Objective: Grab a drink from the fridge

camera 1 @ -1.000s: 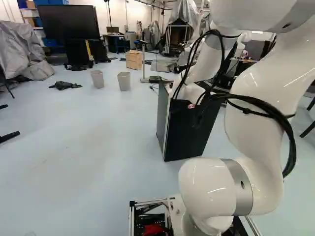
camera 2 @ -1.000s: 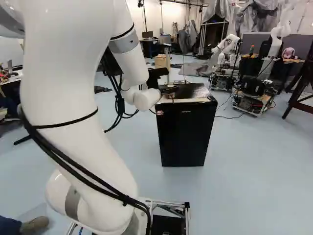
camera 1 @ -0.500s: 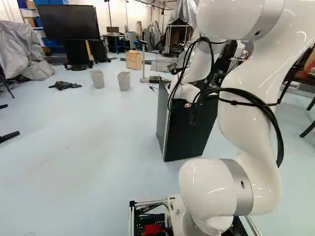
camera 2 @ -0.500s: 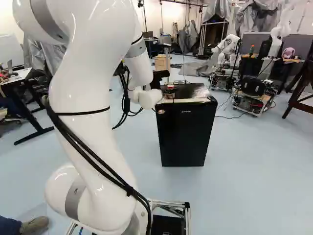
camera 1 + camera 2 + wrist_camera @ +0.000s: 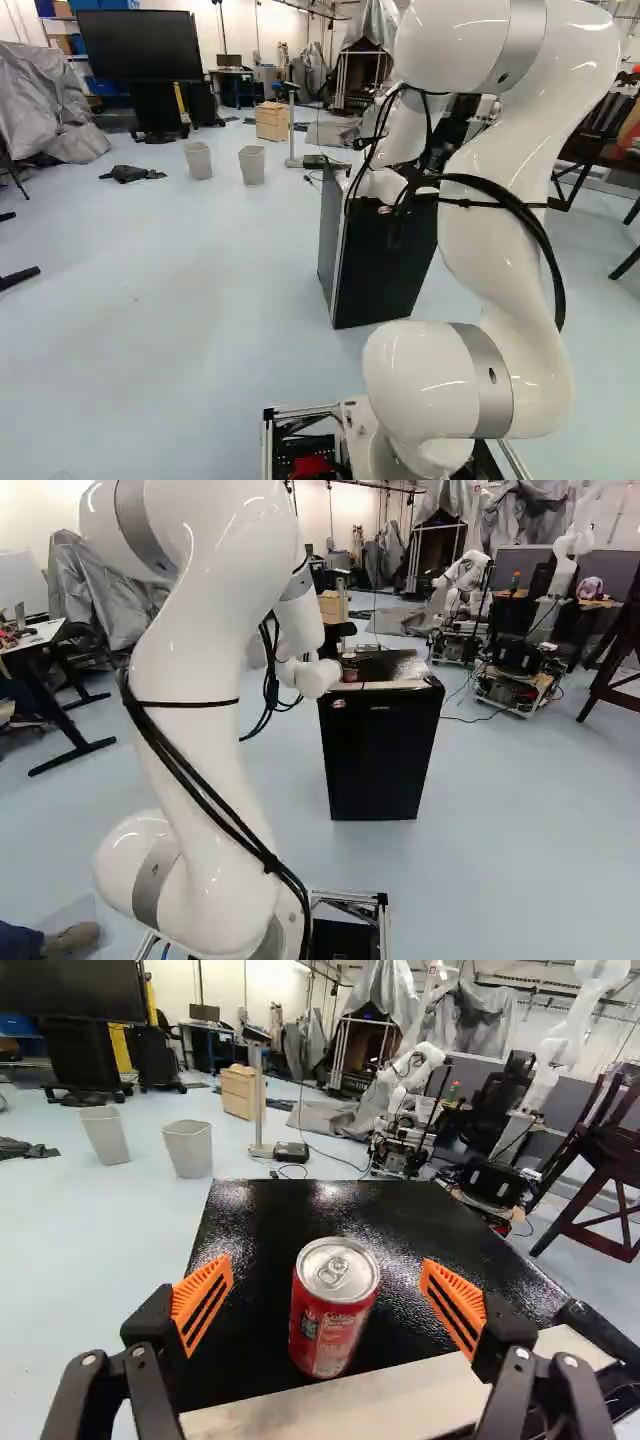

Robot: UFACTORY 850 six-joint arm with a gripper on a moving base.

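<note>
With the gripper [image 5: 328, 1272] open and its orange pads [image 5: 222, 1268] clear of the upright red can [image 5: 330, 1330] atop the black fridge [image 5: 382, 760], the can should be centred between them before they are closed evenly, lest it be tipped.

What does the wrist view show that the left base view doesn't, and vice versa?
Only the wrist view: a red can standing on the fridge, between the orange pads of the open claw, with a gap on either side.

Only the left base view: the arm's lowest joint, the fridge's dark front and a grey-covered heap at the left of that view.

Both: the fridge itself, a large dark screen, two pale bins on the floor and a wooden drawer unit.
</note>
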